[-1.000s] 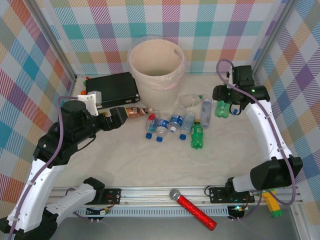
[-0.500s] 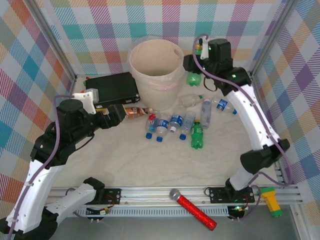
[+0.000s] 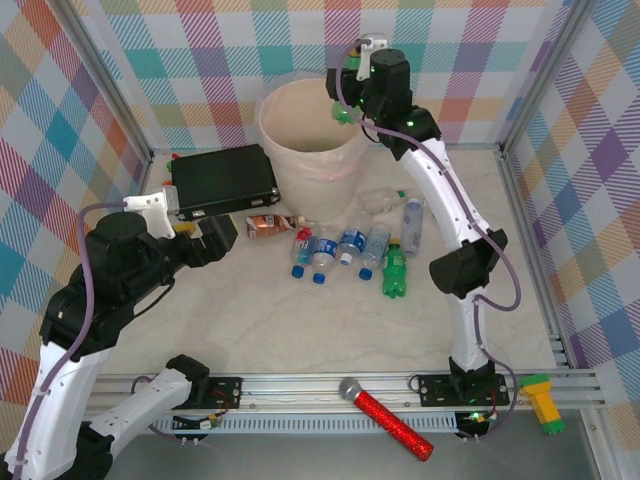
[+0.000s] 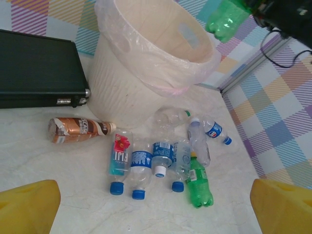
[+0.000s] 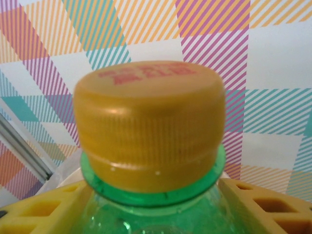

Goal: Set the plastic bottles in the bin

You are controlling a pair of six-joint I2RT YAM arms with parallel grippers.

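Hovering over the desk's left side, the left fingers [image 4: 27, 207] stand apart, empty. Loose plastic bottles [image 3: 350, 245] lie mid-desk before the bin [image 3: 300, 175], while the right fingers [image 5: 44, 214] clamp a green bottle [image 3: 343, 115] at its right rim.

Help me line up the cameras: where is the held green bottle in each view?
Top external: green bottle in the right end effector, top centre, at the bin's right rim.
Left wrist: top right, above the bin.
Right wrist: centre, close up, yellow cap uppermost.
Shared landmark: the bin, in top external and left wrist.
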